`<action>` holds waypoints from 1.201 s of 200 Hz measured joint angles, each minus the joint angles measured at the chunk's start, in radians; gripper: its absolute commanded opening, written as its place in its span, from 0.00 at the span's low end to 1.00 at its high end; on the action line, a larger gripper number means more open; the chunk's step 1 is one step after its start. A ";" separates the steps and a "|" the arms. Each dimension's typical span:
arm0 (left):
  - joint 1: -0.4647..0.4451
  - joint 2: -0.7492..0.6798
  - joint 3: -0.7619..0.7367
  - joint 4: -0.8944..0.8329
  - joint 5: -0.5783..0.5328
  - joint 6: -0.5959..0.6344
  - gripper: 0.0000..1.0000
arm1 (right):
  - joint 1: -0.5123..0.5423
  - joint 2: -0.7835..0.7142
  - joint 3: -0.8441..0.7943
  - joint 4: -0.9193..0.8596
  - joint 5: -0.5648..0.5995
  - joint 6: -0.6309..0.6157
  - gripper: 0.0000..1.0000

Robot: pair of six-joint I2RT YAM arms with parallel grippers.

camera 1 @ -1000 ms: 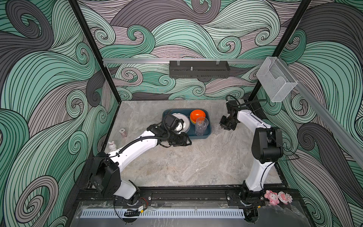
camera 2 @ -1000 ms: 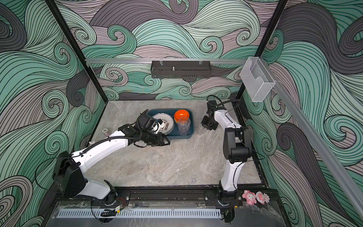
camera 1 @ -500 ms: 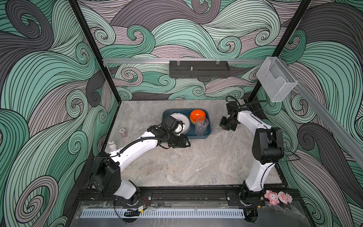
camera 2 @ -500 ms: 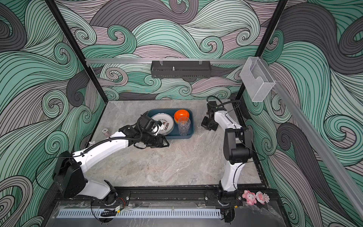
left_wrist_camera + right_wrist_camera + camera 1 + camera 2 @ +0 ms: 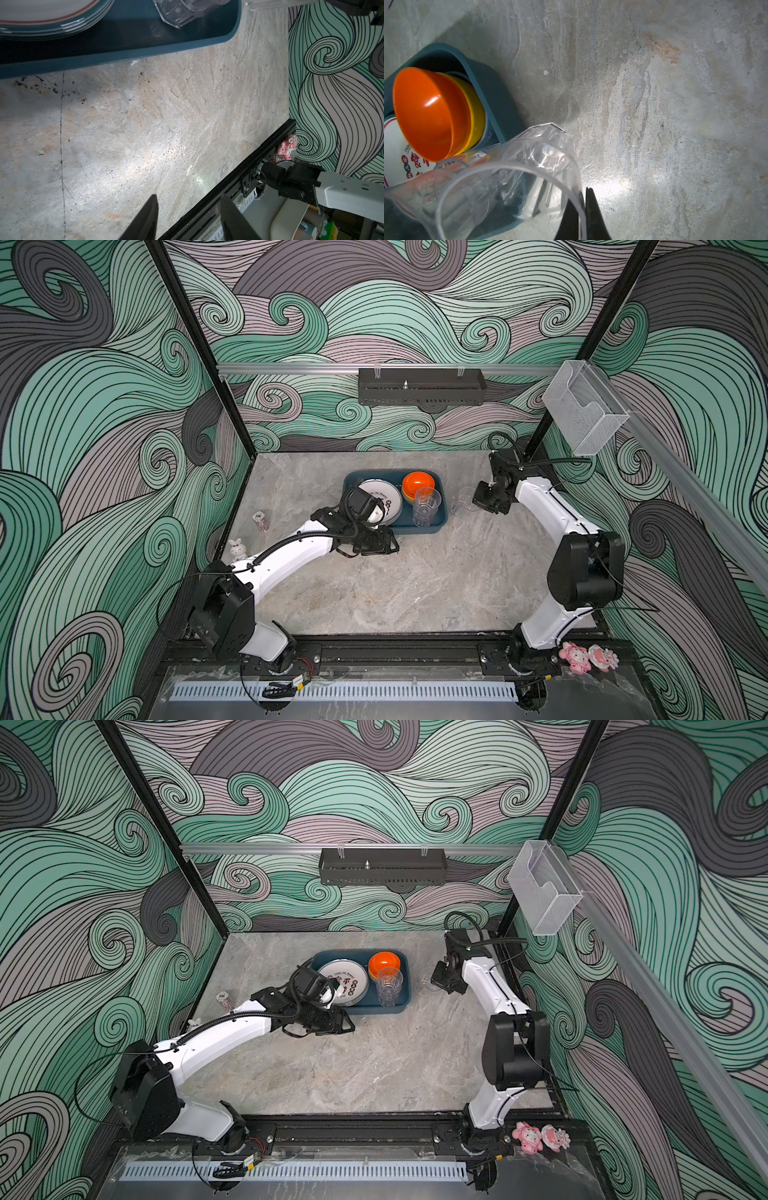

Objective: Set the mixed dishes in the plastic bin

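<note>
The blue bin (image 5: 415, 529) sits on the tabletop (image 5: 415, 580). It holds a stack of plates (image 5: 386, 495), an orange bowl (image 5: 417, 484) nested in a yellow bowl (image 5: 475, 116), and an upright tumbler (image 5: 424, 506). Just outside the bin's end nearest the right arm, the right fingers (image 5: 591, 209) pinch the rim of a second tumbler (image 5: 512, 176), which is tilted with its base toward the bin. The left fingers (image 5: 146, 218) hang partly apart and empty over the tabletop beside the bin's near wall.

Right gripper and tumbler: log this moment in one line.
right gripper: shut on clear tumbler rim | clear tumbler: outside plastic bin | left gripper: open, empty | in bin: plates, orange bowl, second tumbler
</note>
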 measured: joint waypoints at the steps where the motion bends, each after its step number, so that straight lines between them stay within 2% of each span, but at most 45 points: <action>1: 0.001 -0.001 -0.002 0.000 0.000 -0.001 0.51 | 0.000 -0.001 0.000 0.000 0.000 0.000 0.00; 97: 0.026 -0.060 -0.029 -0.003 -0.009 -0.026 0.51 | 0.015 -0.045 0.095 -0.083 -0.097 -0.038 0.00; 240: 0.060 -0.085 -0.061 -0.005 -0.012 -0.035 0.50 | 0.117 -0.071 0.216 -0.124 -0.174 -0.045 0.00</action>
